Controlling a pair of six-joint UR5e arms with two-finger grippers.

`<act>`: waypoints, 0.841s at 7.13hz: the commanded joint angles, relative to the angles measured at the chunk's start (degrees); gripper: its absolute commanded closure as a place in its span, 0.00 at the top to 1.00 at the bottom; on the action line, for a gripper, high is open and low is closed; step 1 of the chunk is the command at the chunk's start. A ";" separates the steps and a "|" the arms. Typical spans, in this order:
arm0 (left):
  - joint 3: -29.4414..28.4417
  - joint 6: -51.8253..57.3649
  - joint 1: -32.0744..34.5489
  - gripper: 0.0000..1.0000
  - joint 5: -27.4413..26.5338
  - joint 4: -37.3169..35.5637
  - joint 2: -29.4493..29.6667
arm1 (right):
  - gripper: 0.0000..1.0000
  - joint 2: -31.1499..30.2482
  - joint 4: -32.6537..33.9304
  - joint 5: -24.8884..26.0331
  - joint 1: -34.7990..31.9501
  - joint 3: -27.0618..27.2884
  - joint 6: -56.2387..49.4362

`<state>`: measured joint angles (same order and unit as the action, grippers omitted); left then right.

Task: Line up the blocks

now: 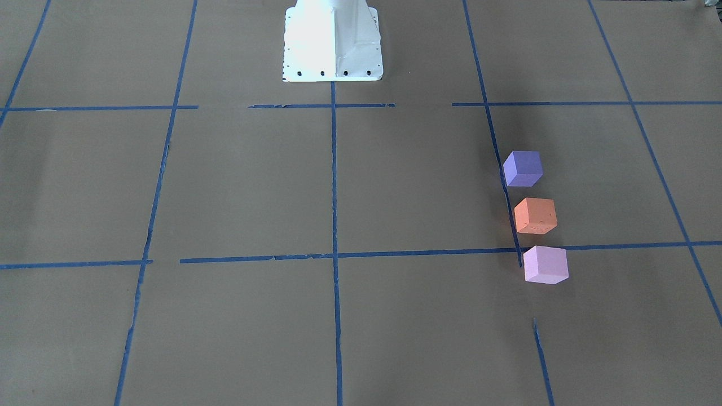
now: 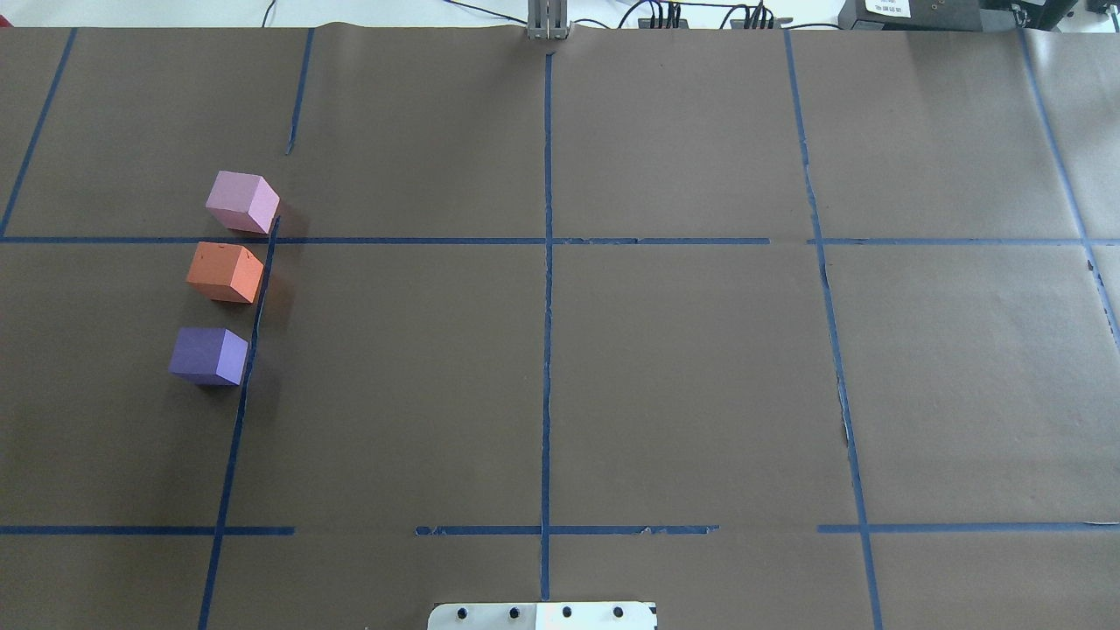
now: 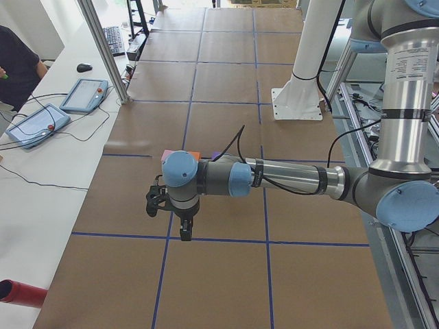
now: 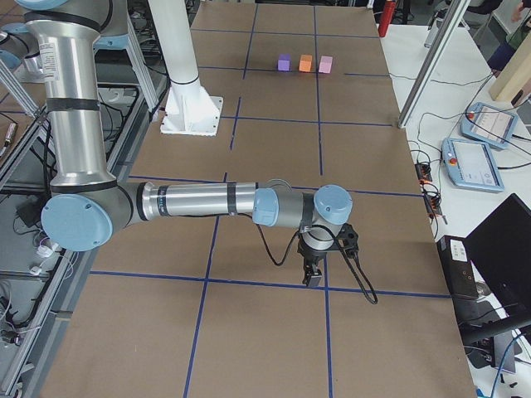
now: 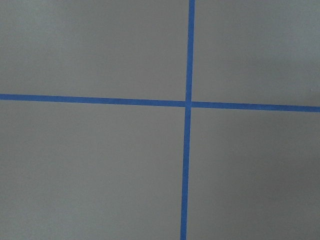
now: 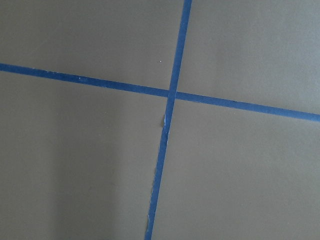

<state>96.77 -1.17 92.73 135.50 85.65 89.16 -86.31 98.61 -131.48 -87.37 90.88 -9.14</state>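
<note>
Three cubes stand in a row along a blue tape line on my left side of the table: the dark violet-purple block nearest my base, the orange block in the middle, and the pale pink-lilac block farthest. In the front-facing view they are purple, orange and pink. Small gaps separate them. My left gripper shows only in the left side view, high above the table and away from the blocks. My right gripper shows only in the right side view, far from the blocks. I cannot tell whether either is open or shut.
Brown paper with a blue tape grid covers the table. The white robot base stands at the table's near edge. Both wrist views show only a tape cross on paper. Control tablets and cables lie on a side bench.
</note>
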 commanded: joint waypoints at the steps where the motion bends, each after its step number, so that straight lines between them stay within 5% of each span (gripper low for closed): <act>1: -0.09 0.20 -0.01 1.00 0.03 0.39 -0.04 | 1.00 0.00 0.00 0.00 0.00 0.00 0.00; 6: -0.18 0.12 0.17 1.00 0.20 1.62 -0.40 | 1.00 0.00 0.00 0.00 0.00 0.00 0.00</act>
<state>96.55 -0.76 92.89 135.64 86.72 88.50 -86.31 98.61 -131.48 -87.36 90.88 -9.14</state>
